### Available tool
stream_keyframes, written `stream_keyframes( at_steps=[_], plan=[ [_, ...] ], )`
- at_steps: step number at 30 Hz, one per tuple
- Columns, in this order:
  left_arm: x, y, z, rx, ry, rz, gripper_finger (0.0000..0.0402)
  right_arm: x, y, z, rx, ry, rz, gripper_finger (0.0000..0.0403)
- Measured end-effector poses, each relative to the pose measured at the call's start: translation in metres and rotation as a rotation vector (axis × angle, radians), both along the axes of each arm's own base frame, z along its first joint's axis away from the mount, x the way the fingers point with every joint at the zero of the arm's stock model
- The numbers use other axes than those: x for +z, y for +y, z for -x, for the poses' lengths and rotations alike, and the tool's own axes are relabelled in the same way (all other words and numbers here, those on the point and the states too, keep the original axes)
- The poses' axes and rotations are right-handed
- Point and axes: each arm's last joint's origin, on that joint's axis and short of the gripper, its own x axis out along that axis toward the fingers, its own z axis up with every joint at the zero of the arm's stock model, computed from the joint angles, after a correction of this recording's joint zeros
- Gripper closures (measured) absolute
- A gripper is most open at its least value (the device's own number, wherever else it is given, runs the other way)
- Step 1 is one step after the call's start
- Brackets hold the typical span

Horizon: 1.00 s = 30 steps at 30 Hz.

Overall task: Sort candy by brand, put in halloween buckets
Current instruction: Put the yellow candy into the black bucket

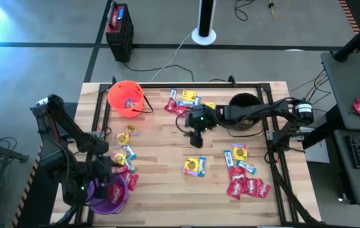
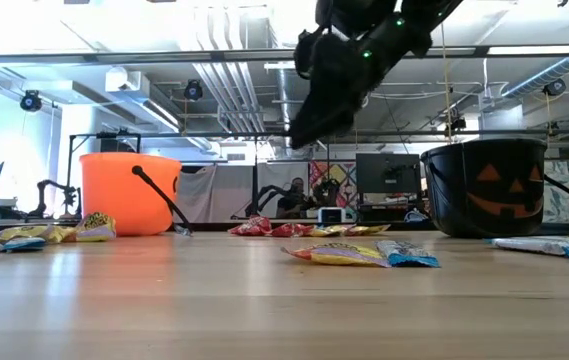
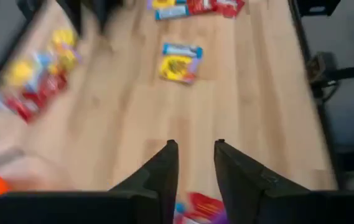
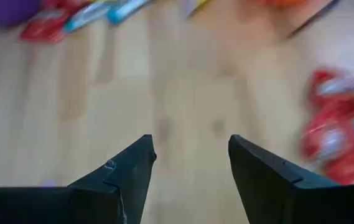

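Left hand [image 1: 107, 176] hovers just over the purple bucket [image 1: 109, 201] at the bench's [image 1: 167, 190] near-left corner, fingers [image 3: 164, 174] parted a little with nothing between them, a red packet [image 3: 203, 205] lying below. Right hand [image 1: 195, 140] hangs released and empty above bare wood mid-bench. Candy lies scattered: a yellow and blue pair [image 1: 193, 166] at centre, red packets [image 1: 246, 187] right. Orange bucket [image 1: 126, 99] and black bucket [image 1: 244, 107] stand at the far edge.

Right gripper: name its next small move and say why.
Probably straight down and a bit nearer, onto the yellow and blue candy pair. The right gripper hangs open and empty above bare table, and that pair lies alone, clear of the piles.
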Motion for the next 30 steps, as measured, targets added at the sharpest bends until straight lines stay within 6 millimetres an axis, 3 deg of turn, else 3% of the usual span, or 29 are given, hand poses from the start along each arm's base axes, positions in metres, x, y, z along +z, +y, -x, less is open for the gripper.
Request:
stream_keyframes(
  at_steps=[6,14,21,30],
  plan=[
    [0.000,0.022,-0.008,-0.052,0.010,-0.135,0.0327,-0.014,0.028,0.012,-0.002,0.214,-0.086,0.0202],
    [-0.022,0.050,-0.019,-0.132,-0.011,-0.095,0.0328,-0.017,0.060,0.015,-0.010,0.252,-0.031,0.0202],
    [-0.055,0.076,-0.027,-0.092,-0.083,-0.040,0.0328,-0.024,0.069,0.015,-0.012,0.204,-0.007,0.0202],
    [-0.073,0.097,-0.035,-0.071,-0.157,-0.074,0.0328,-0.065,0.074,0.030,0.045,0.114,-0.002,0.0202]
  ],
)
